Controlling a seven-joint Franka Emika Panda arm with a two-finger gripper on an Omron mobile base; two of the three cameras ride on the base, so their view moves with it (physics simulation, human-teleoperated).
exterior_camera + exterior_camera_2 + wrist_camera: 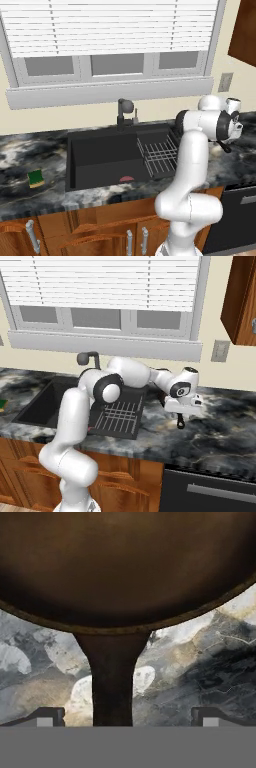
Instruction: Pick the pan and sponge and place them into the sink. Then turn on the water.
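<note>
A kitchen worktop [30, 150] of dark marbled stone runs under a window. At about nine o'clock in the left base view, the sponge [35, 178], green with a yellow side, lies on the worktop just beside the left rim of the sink [102, 155]. The sink is a black basin with a grey wire rack [159, 156] in its right section and a dark faucet [125, 112] at twelve o'clock behind it. Right of the sink, the white arm reaches low over the worktop. The tool [125, 718] hangs above the pan [125, 567], its two tips spread wide, one on each side of the pan's black handle [112, 677], not touching it. The pan rests on the worktop, its brown bowl at twelve o'clock in the hand view.
</note>
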